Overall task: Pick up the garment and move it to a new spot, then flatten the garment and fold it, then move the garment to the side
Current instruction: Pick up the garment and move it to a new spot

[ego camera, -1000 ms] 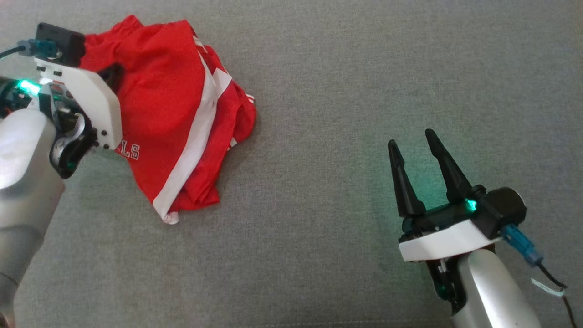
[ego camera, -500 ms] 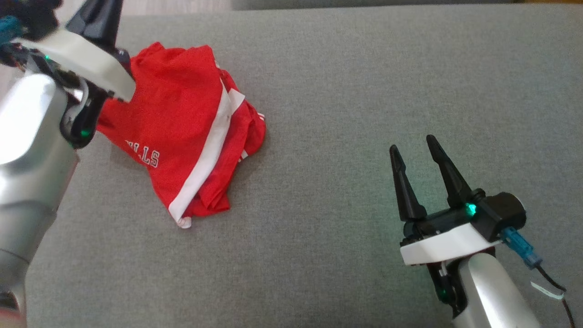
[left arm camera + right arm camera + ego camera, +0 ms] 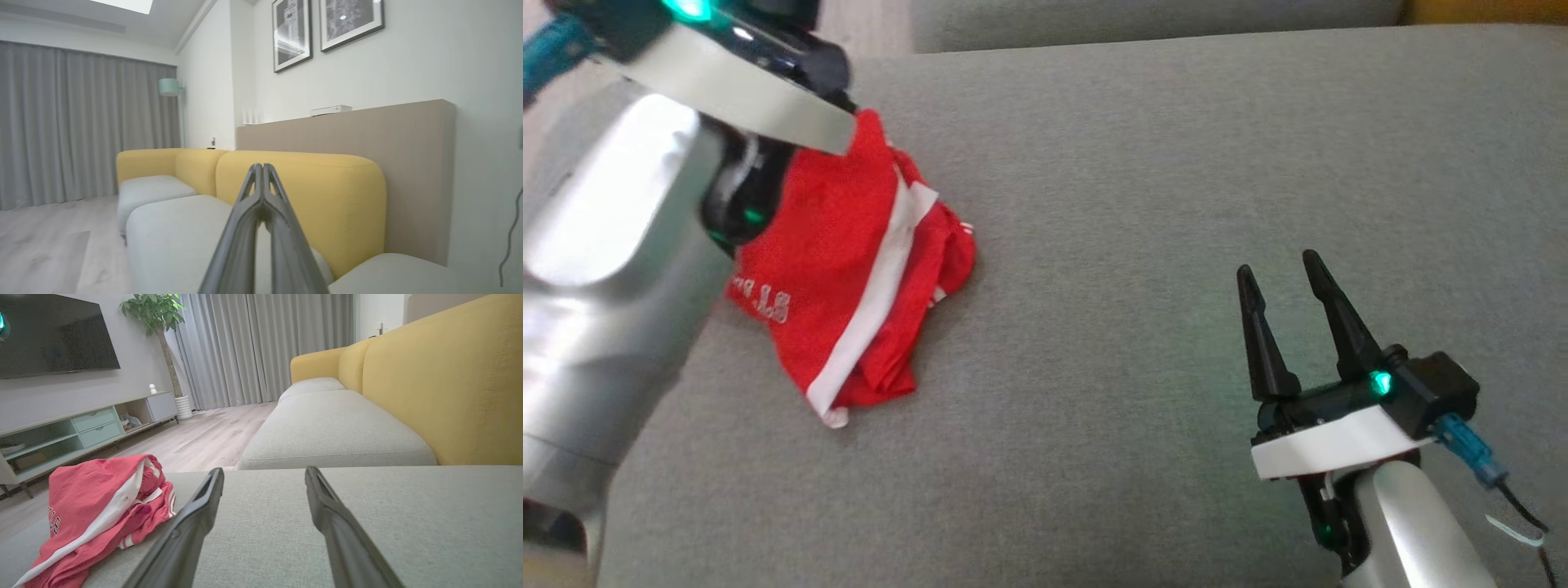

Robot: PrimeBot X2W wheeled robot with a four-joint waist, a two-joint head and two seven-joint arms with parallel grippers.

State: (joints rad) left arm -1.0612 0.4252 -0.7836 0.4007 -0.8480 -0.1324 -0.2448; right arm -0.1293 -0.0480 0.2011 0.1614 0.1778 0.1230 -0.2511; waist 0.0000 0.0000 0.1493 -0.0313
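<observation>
Evidently early in the task, judged from how things lay. Found at far left one left gripper [image 3: 261, 165], its two fingers pressed together with nothing seen between them, aimed at a yellow sofa back [image 3: 327, 183] rather than at cloth; saw the left arm [image 3: 613, 245] looming over the garment's upper edge in the head view. Found next one red garment [image 3: 849, 269] with a white stripe, bunched in a heap and resting near the left end of a grey cushion [image 3: 1135, 163], neither spread nor folded. Found well apart, at lower right, one right gripper [image 3: 1276, 263], fingers spread wide, holding nothing, low over bare cushion. Could not tell whether the heap already sat at its new spot; judged flattening, folding and setting aside all left to do. Counted two grippers, one garment, one cushion beneath it.
</observation>
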